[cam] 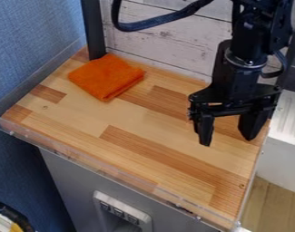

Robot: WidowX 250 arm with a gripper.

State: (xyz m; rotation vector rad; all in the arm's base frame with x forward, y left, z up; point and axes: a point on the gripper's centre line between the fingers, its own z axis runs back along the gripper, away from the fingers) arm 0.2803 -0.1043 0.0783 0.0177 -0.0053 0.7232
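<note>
The black gripper (pixel 227 139) hangs over the right part of the wooden counter, its two fingers apart with nothing between them. A folded orange cloth (pixel 105 76) lies flat at the counter's back left, well to the left of the gripper and not touched by it. The counter top (pixel 122 118) is of light and darker wood strips.
A low clear rim (pixel 101 171) runs along the counter's front and left edges. Behind stand a whitewashed plank wall (pixel 168 38) and a dark post (pixel 94 29). A white surface (pixel 286 136) lies beyond the right edge, and a blue wall (pixel 34 45) is at left.
</note>
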